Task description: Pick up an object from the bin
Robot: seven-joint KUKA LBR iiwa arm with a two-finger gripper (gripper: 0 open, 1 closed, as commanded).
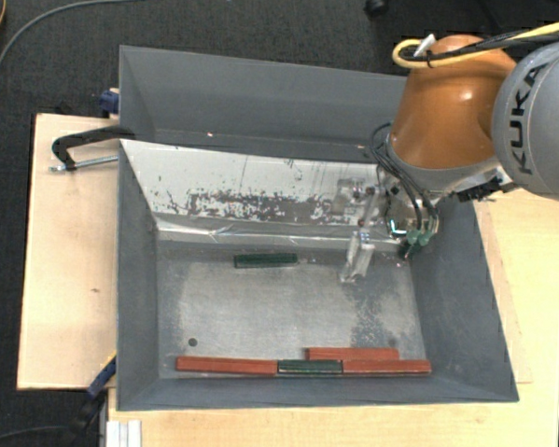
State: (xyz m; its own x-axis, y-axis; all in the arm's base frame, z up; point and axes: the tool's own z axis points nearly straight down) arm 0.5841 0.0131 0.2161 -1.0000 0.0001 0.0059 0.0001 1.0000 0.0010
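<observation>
My gripper [356, 266] hangs over the right part of the bin's floor near the back wall, its metal fingers pointing down with nothing seen between them. A short dark green bar [265, 260] lies flat on the floor to the gripper's left, close to the back wall and apart from the fingers.
Along the front wall lie a long red-brown bar [226, 365], a small dark green bar [309, 366] and two more red-brown bars [370, 362] side by side. A small dark speck [193, 343] sits at front left. The arm's orange cover hangs over the bin's back right corner.
</observation>
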